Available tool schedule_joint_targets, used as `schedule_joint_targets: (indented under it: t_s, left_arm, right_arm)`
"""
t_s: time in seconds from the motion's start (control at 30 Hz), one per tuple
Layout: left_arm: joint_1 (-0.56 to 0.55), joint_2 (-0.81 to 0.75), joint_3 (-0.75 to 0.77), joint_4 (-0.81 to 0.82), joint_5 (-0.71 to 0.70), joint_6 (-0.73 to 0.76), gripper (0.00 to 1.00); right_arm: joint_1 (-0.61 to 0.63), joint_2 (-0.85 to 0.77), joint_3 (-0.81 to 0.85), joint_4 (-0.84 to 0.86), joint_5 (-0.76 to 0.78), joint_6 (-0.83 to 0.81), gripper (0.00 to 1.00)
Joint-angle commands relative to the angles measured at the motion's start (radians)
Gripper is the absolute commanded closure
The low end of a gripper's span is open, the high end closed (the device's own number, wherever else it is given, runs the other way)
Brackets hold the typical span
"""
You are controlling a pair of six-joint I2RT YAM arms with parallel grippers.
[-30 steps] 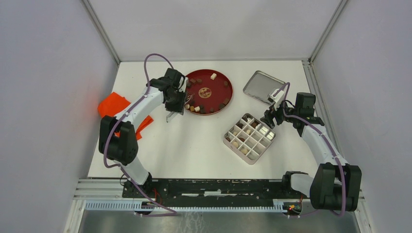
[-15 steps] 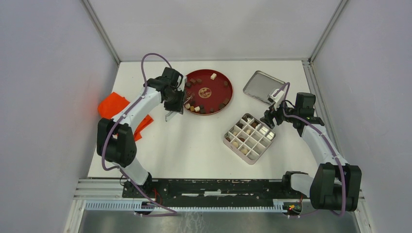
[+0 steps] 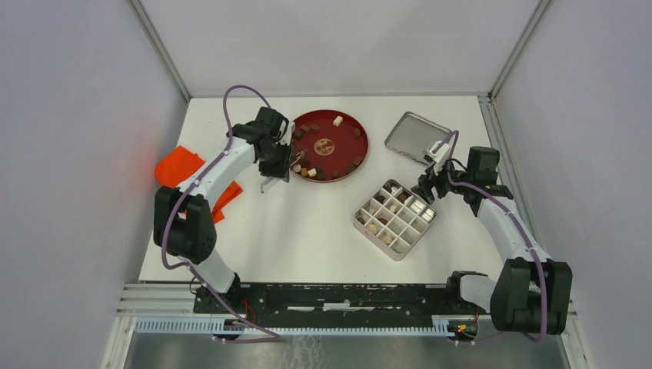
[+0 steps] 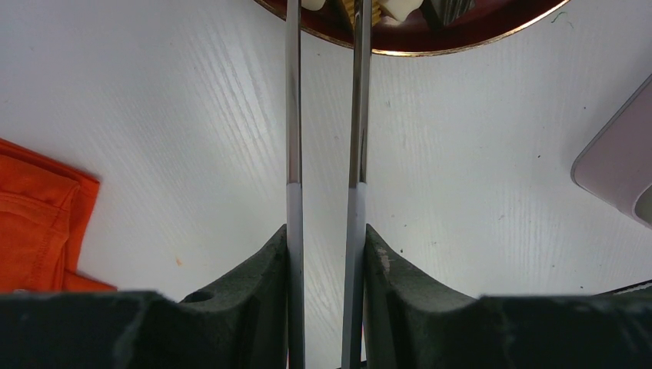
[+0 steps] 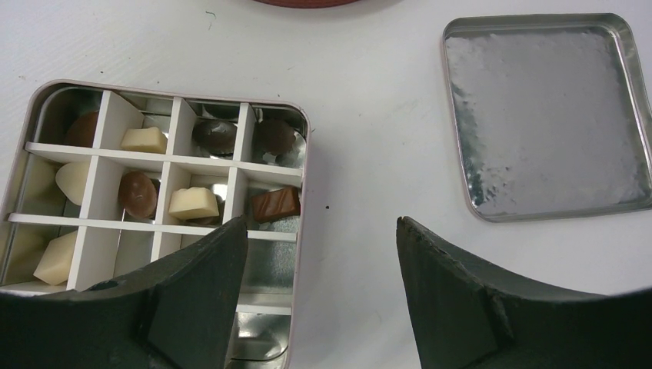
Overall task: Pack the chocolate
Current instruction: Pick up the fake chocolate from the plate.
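While many cells of the tin (image 3: 358,218) at lower right are filled, much chocolate (image 3: 337,121) lies on the upper-centre red plate (image 3: 346,142), the left gripper (image 4: 326,246) clamping tweezers (image 4: 293,115), the right gripper (image 5: 321,231) wide and empty.

Left wrist view: tweezers (image 4: 293,115) run off the top edge, tips unseen, so can't tell if they hold anything. Red plate (image 4: 461,31) shows near rim only. A few chocolate pieces (image 4: 400,9) cropped at top. Orange cloth (image 4: 38,223) cut by left edge. Box (image 4: 619,173) is just a corner at right edge.
Right wrist view: box's near cells hidden behind a finger (image 5: 200,300) of the right gripper (image 5: 321,231), left side cropped. Plate is a sliver at top.
Top view: left gripper (image 3: 286,165) covers plate's left rim. Pieces too small to sort by shape.
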Motion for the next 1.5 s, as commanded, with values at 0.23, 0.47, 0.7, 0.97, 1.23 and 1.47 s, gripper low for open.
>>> schedule_joint_targets:
  t_s: [0.23,0.47,0.7,0.97,1.23,1.47]
  left_arm:
    - [0.004,0.025,0.025,0.003,0.019,0.068,0.6]
    - [0.004,0.038,0.028,-0.006,0.029,0.068,0.6]
    - [0.004,-0.003,0.038,-0.016,0.044,0.065,0.6]
    - [0.004,-0.053,0.043,-0.012,0.053,0.062,0.6]
    - [0.004,-0.032,0.042,-0.014,0.047,0.066,0.6]
    - [0.004,0.012,0.073,-0.024,0.015,0.082,0.6]
  right_arm:
    - [-0.005,0.002,0.039,-0.001,-0.019,-0.018,0.23]
    - [-0.005,0.002,0.039,-0.002,-0.02,-0.019,0.23]
    - [-0.005,0.003,0.039,-0.003,-0.022,-0.02,0.23]
    - [-0.005,0.004,0.039,-0.002,-0.027,-0.02,0.23]
    - [-0.005,0.003,0.039,-0.004,-0.029,-0.021,0.23]
    - [-0.005,0.004,0.04,-0.009,-0.032,-0.025,0.23]
